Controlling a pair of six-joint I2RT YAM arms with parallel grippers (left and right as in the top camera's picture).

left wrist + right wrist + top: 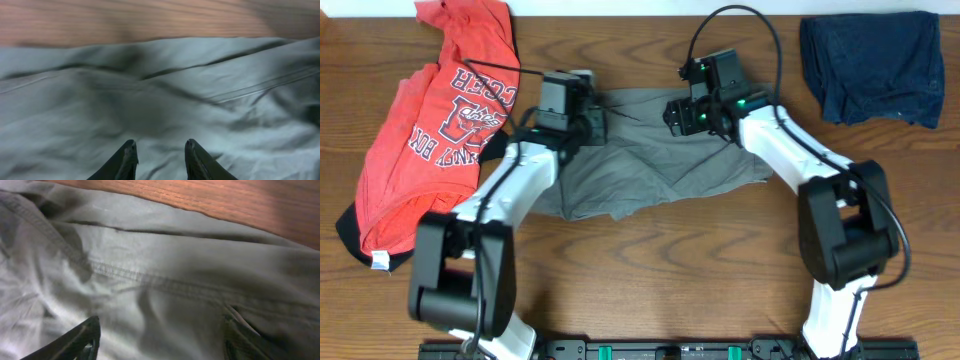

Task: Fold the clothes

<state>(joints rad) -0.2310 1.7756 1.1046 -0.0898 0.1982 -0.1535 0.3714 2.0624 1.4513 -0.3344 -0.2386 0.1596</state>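
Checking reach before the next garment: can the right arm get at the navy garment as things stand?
Probably yes: the right gripper sits over the grey shorts with jaws open, and only bare table lies between it and the navy garment.

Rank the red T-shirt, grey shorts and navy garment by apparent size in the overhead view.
Red T-shirt and grey shorts: too close to rank, arms cover part of the shorts.
Smallest: navy garment.

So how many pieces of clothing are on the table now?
3: a red-orange T-shirt at the left edge, grey-olive shorts in the middle, a dark navy garment at the far right corner. Anything beneath them would be hidden.
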